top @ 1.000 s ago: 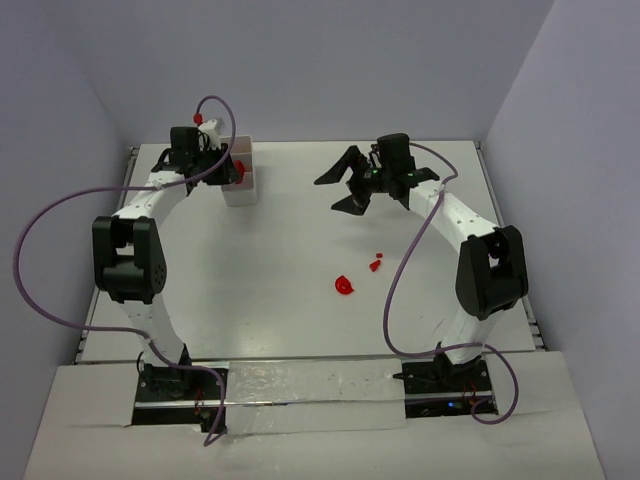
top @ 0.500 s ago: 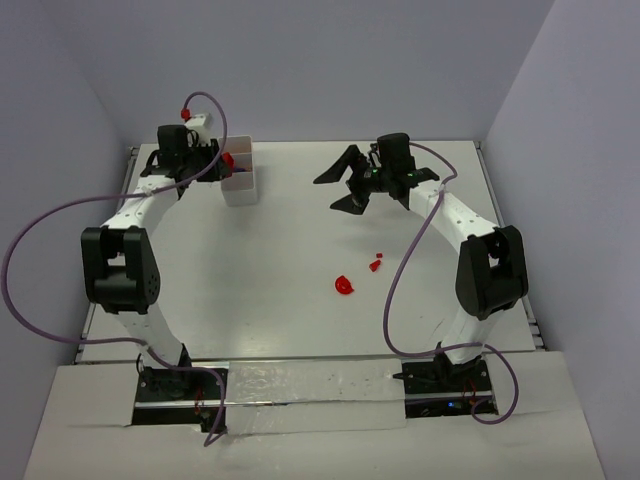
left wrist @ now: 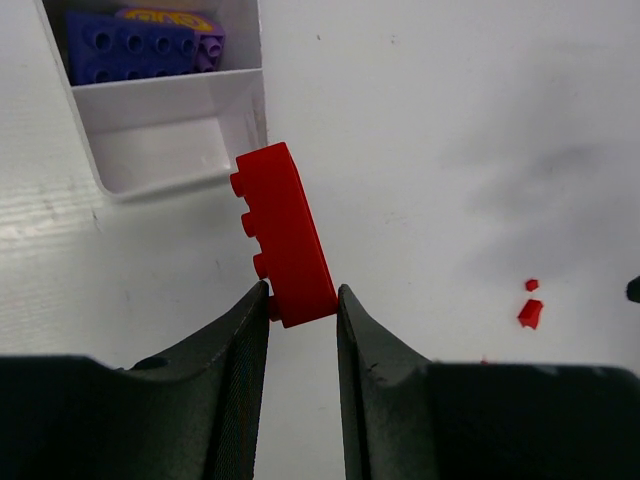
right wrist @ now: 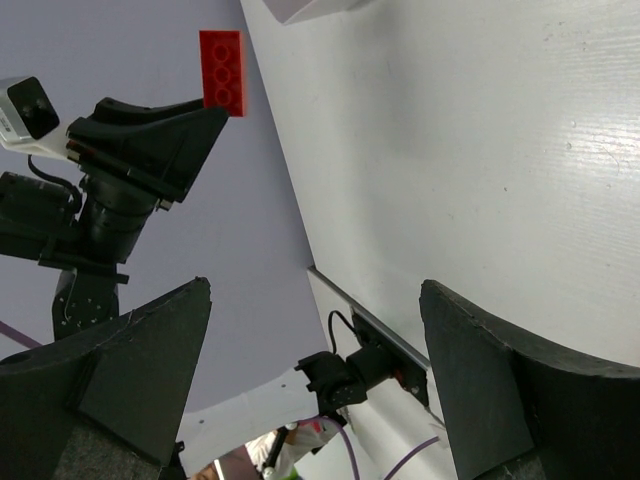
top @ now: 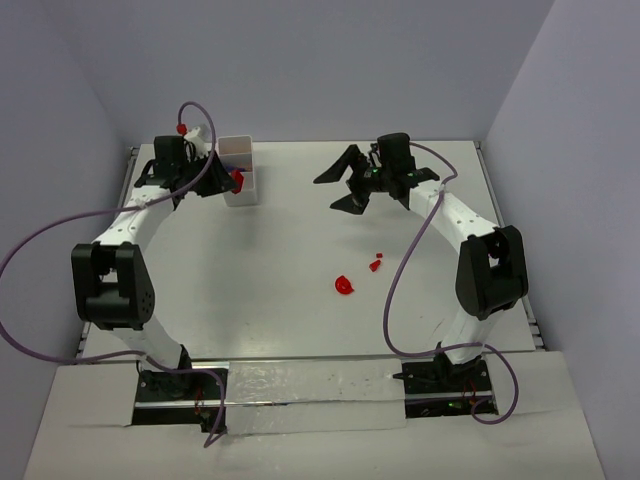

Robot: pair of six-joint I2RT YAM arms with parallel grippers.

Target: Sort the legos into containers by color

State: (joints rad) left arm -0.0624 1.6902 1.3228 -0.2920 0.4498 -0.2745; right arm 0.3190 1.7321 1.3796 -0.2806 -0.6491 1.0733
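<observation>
My left gripper (left wrist: 302,300) is shut on one end of a red lego brick (left wrist: 285,235). It holds the brick in the air by the near end of the white tray (left wrist: 255,110). In the top view the brick (top: 237,178) shows at the tray's (top: 240,150) near compartment. That compartment (left wrist: 165,155) looks empty. The one behind it holds a dark blue brick and a purple brick (left wrist: 130,45) with yellow-orange lettering (left wrist: 165,17). Two small red pieces (top: 344,285) (top: 376,265) lie mid-table. My right gripper (top: 345,182) is open and empty, raised right of the tray.
The right wrist view shows the left gripper (right wrist: 150,140) with the red brick (right wrist: 220,72) above it, and the table's left edge rail (right wrist: 370,325). Purple cables (top: 40,235) loop off both arms. Walls close in the table at the back and sides.
The left arm's elbow has swung out to the left. The left gripper has shifted a little by the tray, with the red brick still in it. The right arm has not moved.
</observation>
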